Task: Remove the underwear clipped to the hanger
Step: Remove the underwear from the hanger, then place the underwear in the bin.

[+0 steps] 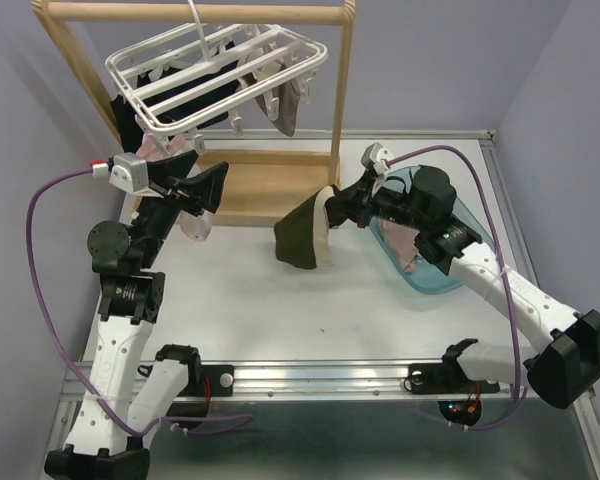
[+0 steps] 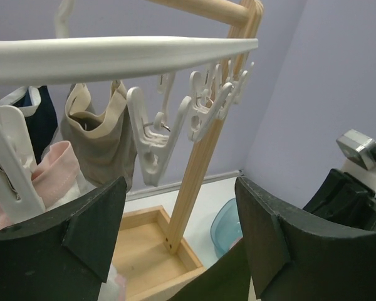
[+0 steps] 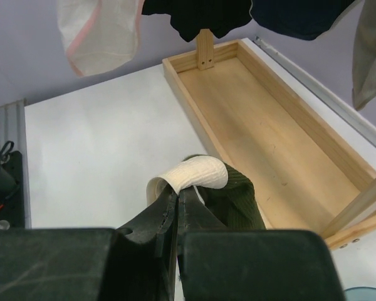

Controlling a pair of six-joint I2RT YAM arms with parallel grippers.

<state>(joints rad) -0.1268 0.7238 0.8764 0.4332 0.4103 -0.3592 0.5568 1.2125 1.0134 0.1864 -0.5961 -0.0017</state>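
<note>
The white hanger (image 1: 215,75) hangs from the wooden rail, with underwear clipped round its rim: black (image 3: 197,15), navy (image 3: 301,15), grey (image 3: 373,56) and a pale pink piece (image 3: 100,37). My left gripper (image 1: 206,186) is open beside the hanger's near left corner, just under the rim (image 2: 113,56) and its empty clips (image 2: 150,141). Nothing lies between its fingers (image 2: 91,232). A pink piece (image 2: 56,172) hangs clipped at its left. My right gripper (image 3: 178,191) is shut on the cream waistband of a dark olive underwear (image 1: 302,238), which hangs above the table, off the hanger.
The wooden stand's tray base (image 1: 270,190) and upright post (image 2: 200,157) are close behind both grippers. A blue basin (image 1: 425,262) holding a pink cloth sits at the right, under the right arm. Purple walls close in on both sides.
</note>
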